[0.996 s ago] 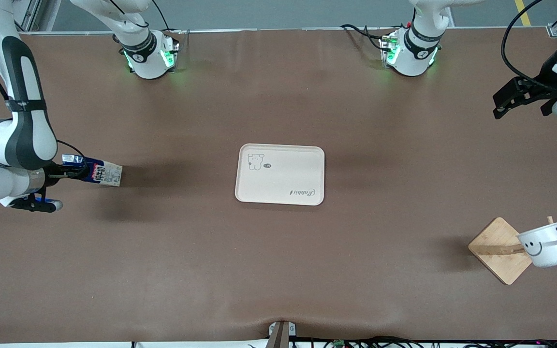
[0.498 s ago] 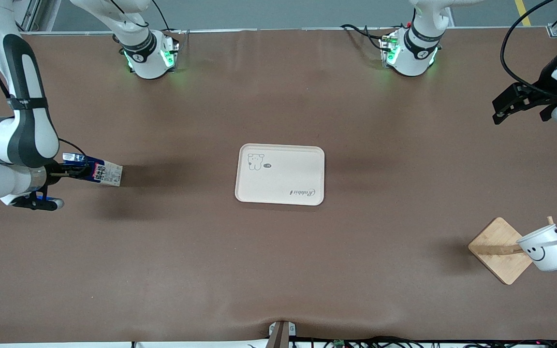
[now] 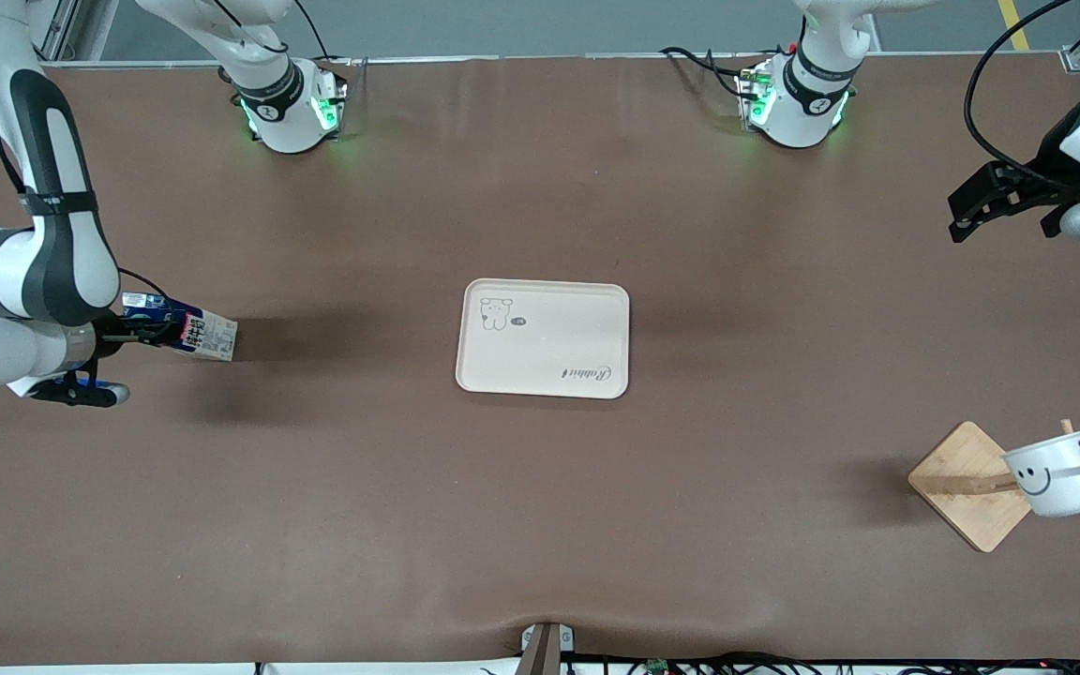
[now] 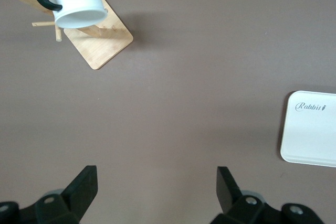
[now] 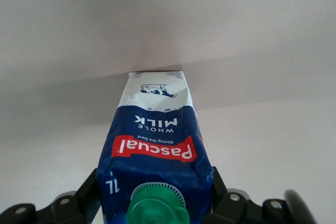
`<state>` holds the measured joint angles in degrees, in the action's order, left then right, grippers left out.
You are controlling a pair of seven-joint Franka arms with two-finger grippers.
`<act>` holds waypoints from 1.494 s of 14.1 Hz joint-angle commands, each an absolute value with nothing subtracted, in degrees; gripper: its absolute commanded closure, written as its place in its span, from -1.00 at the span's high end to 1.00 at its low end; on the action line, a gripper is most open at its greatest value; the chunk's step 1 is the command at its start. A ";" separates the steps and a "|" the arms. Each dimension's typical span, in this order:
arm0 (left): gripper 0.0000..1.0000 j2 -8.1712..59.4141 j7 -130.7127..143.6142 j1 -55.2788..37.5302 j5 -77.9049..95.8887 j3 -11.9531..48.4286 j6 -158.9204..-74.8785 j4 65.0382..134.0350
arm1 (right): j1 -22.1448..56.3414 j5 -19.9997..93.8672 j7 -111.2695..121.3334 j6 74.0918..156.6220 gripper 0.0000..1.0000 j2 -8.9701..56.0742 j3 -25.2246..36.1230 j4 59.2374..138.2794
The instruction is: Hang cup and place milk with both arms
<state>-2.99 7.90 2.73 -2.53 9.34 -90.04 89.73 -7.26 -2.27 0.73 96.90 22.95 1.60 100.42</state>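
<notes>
change: cup (image 3: 1061,476) is swinging back level on its peg after tipping half a second ago; left gripper (image 3: 997,202) is shifting a bit toward table centre; milk (image 3: 186,331) is staying put.
cup: white, black loop handle, smiley face; hanging by its handle on the wooden rack (image 3: 973,483), near the left arm's end of the table, nearer the front camera than the tray (image 3: 544,338).
milk: carton with blue top, green cap, red "Pascual" band, white printed lower part; sitting at the right arm's end of the table.
right gripper (image 5: 155,203): fingers are flanking the carton's top on both sides; cannot tell if they are clamping it or just off it.
left gripper: hovering over bare table, fingers spread apart, holding nothing.
hidden: carton's base contact is hard to make out; rack pegs are partly covered by the cup.
tray: cream, "Rabbit" print, mid-table, holding nothing.
</notes>
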 commanded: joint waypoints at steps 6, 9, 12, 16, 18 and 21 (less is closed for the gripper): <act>1.00 -2.64 8.70 2.37 -1.76 9.49 -89.91 88.86 | -7.65 -3.16 1.05 97.65 0.87 22.41 1.23 101.34; 1.00 -2.72 9.05 2.55 -1.76 10.28 -89.65 89.03 | -7.65 -3.16 1.05 97.47 0.88 22.41 1.23 101.16; 1.00 -2.90 9.14 2.55 -1.67 10.37 -89.47 89.03 | -7.82 -3.16 1.05 97.38 0.92 22.41 1.23 101.16; 1.00 -2.99 9.14 2.55 -1.67 10.46 -89.30 89.03 | -7.82 -3.08 0.97 97.21 0.99 22.41 1.23 100.99; 1.00 -3.08 9.14 2.55 -1.67 10.46 -89.21 89.03 | -7.82 -3.08 0.97 97.12 1.00 22.24 1.23 100.20; 1.00 -3.34 9.05 2.46 -1.67 10.55 -89.21 89.03 | -7.74 -3.08 0.88 95.20 1.00 22.06 1.23 97.48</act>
